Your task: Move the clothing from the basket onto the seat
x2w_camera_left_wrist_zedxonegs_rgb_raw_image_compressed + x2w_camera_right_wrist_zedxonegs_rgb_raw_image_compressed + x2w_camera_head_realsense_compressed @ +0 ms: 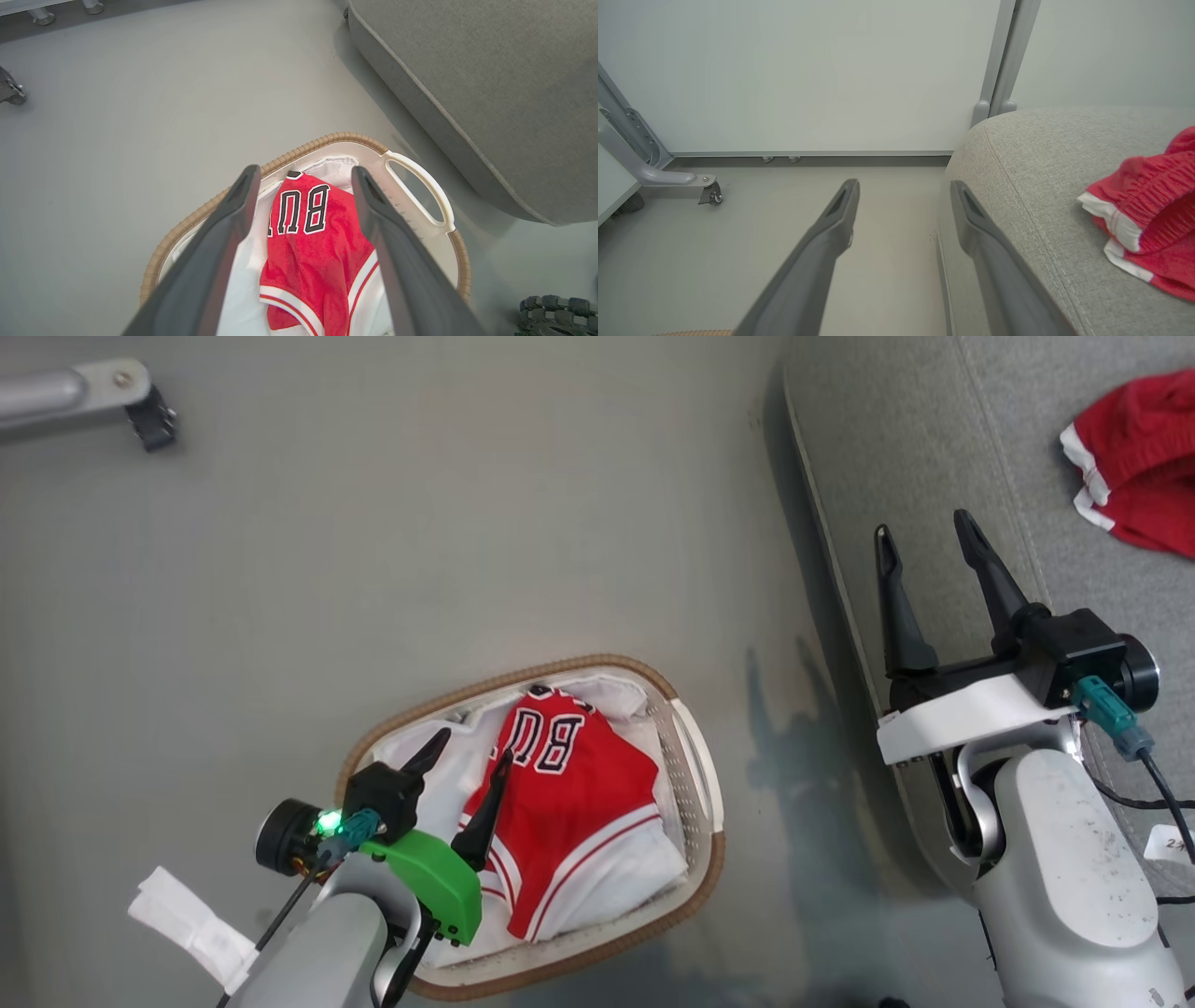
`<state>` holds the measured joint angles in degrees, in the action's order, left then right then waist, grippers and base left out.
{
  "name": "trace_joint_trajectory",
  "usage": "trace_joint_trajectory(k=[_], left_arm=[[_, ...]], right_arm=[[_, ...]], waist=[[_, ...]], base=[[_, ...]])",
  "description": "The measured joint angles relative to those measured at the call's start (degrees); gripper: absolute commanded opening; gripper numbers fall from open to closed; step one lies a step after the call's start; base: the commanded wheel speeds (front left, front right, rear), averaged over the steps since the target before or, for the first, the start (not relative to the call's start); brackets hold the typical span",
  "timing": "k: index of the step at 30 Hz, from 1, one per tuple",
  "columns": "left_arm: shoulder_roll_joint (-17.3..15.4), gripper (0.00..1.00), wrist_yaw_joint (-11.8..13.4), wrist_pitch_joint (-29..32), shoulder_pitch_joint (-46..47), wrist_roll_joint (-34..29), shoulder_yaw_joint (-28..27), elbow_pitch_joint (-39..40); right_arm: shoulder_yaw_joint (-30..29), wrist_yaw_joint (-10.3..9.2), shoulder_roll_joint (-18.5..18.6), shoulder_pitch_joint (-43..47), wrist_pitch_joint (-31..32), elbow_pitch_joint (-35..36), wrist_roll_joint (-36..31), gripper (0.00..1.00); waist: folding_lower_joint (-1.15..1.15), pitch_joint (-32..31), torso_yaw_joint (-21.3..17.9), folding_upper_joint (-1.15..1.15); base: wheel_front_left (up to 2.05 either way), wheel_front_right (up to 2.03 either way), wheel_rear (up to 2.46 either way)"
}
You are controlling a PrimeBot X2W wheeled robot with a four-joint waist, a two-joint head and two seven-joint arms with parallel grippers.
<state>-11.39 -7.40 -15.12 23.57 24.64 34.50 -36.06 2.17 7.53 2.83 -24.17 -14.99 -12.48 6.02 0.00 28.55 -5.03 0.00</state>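
A red jersey [574, 812] [313, 252] with black white-outlined letters lies in the white basket [695, 775] [420, 186] on the floor. My left gripper [473, 744] [303, 175] hangs open just above it, one finger on each side of the letters, holding nothing. A second red garment [1134, 462] [1153, 210] with white trim rests on the grey seat [915, 448] [1031, 154] at the upper right. Over the seat's left edge my right gripper [924, 527] [903, 186] stands open and empty, well left of that garment.
White clothing lies in the basket under the jersey. A metal frame leg with a caster [140, 406] [707, 191] stands on the grey floor at the far left. A pale wall panel [808, 79] rises behind.
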Motion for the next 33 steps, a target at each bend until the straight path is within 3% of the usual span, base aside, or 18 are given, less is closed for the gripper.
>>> trace_joint_trajectory(k=[16, 33], left_arm=[[-1.43, 1.00, 0.00, 0.00, 12.38, 5.89, 17.02, -15.40], [0.46, 1.00, -0.01, 2.14, 22.97, 11.03, 30.70, -29.52]], right_arm=[[0.91, 0.00, 0.01, -2.74, 0.00, 3.50, 1.29, 1.00], [1.41, 0.00, 0.00, -3.64, 0.00, 5.78, 3.18, 1.00]], waist=[[0.00, 13.54, -5.05, 0.00], [0.00, 21.87, -8.12, 0.00]], base=[[0.00, 0.00, 0.00], [0.00, 0.00, 0.00]])
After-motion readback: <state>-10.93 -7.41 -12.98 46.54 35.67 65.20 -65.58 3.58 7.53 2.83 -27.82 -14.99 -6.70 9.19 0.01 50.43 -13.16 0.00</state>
